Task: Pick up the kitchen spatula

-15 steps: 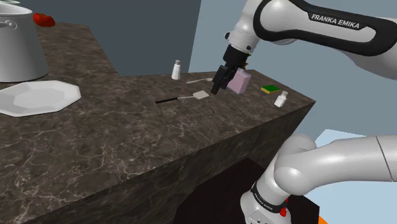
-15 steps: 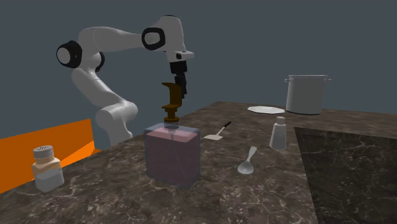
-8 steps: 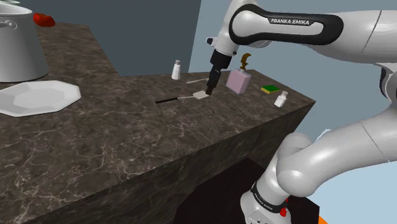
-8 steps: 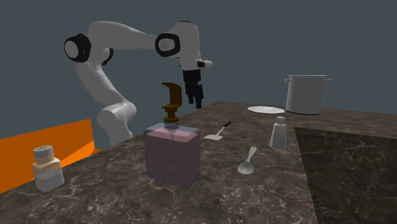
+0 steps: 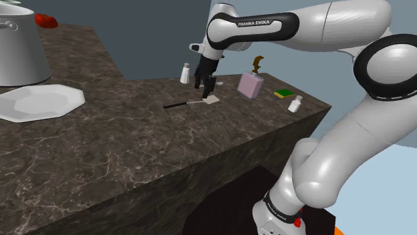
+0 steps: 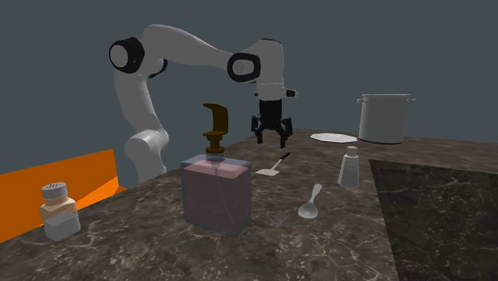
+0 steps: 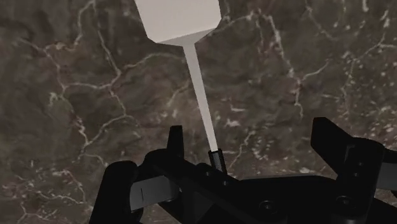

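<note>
I had gripper point(image 5: 206, 85) released, hovering above spatula point(image 5: 194, 102) lying flat on counter point(image 5: 133, 147); in wrist view its shaft ran between the spread fingers point(image 7: 175, 141), nearer one, untouched

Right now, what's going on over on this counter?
A white robot arm is going for the spatula, which lies flat on the dark veined counter. Its claw hangs open right above it, the thin shaft between the fingers, nothing gripped yet. A pink dispenser, a spoon and a shaker sit close by.
</note>
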